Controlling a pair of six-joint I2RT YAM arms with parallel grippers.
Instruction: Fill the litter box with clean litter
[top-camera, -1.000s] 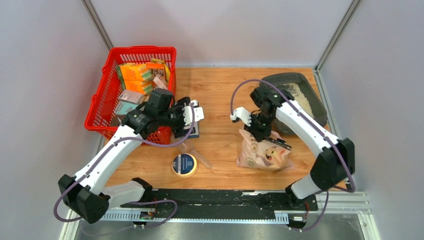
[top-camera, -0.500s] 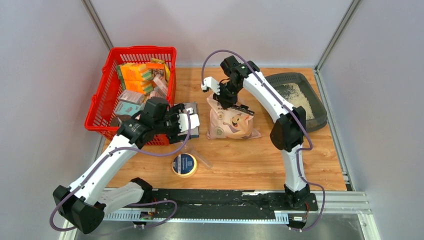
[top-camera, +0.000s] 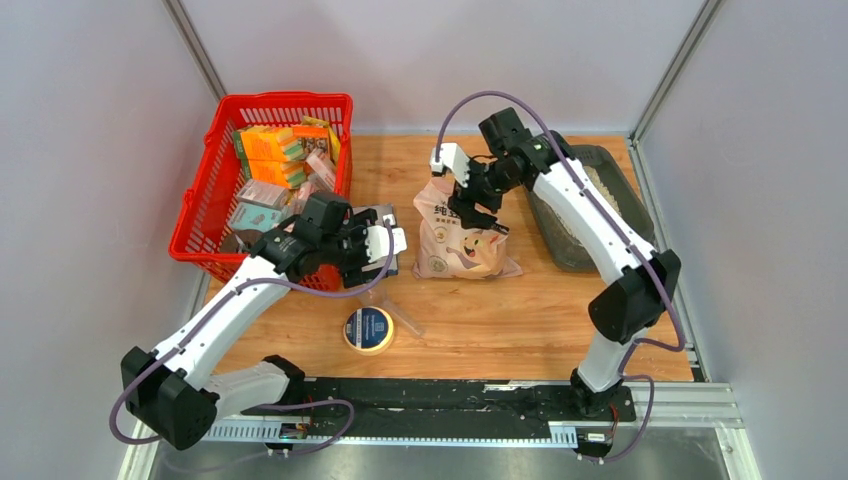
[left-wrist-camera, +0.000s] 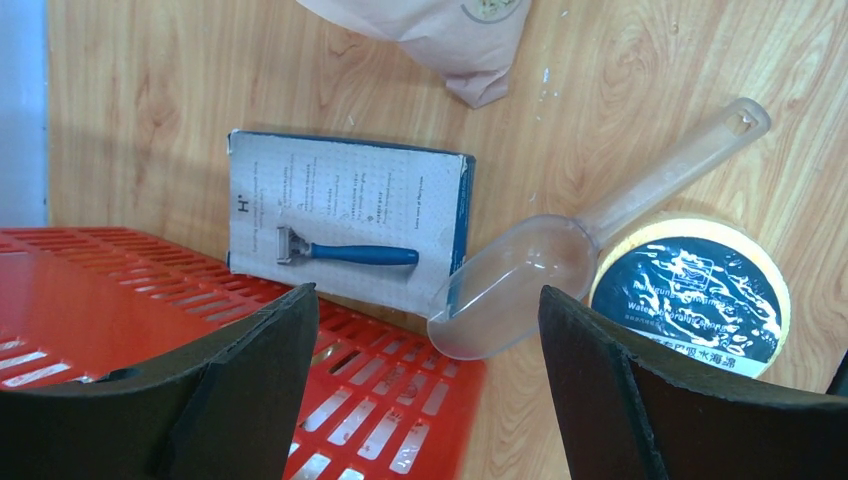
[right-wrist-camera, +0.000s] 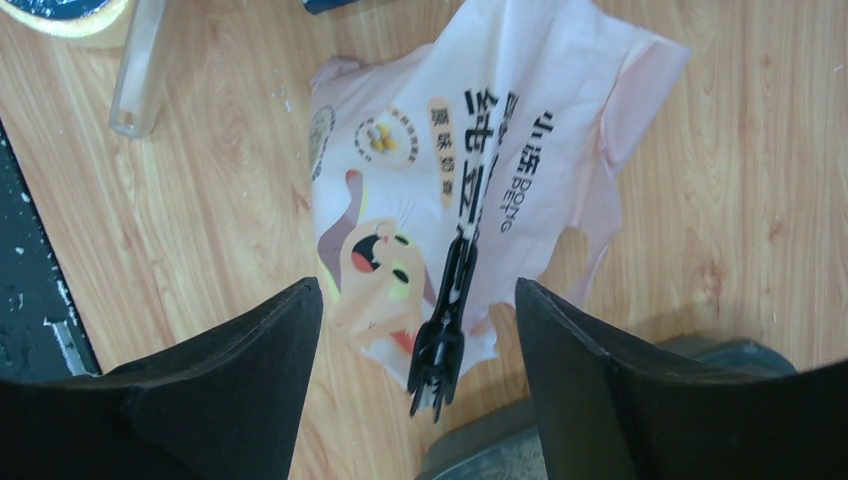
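While the right gripper (top-camera: 478, 200) hangs over the top end of the pink bag (top-camera: 460, 245), the litter box (top-camera: 612, 153) sits just to its right, in the far right corner of the table (top-camera: 500, 310). That arm's forearm crosses over part of the box. There's some clean litter (top-camera: 612, 192) in there, a pale patch on the tray floor beside the arm.

In the right wrist view the right gripper (right-wrist-camera: 415, 292) is spread wide with nothing pinched. The pink bag (right-wrist-camera: 470, 180) is below it with a black clip (right-wrist-camera: 445, 335) on it, and the litter box (right-wrist-camera: 500, 460) only pokes a bit of grey rim in at the bottom edge. So the box is near that gripper, off to the side, not under it.

The left gripper (top-camera: 385, 240) is well apart from the box, over by the red basket (top-camera: 285, 98). Its wrist cam shows the left gripper (left-wrist-camera: 428, 300) spread too and empty, above a razor box (left-wrist-camera: 350, 235), a clear scoop (left-wrist-camera: 520, 285) and a round sponge (left-wrist-camera: 690, 290).
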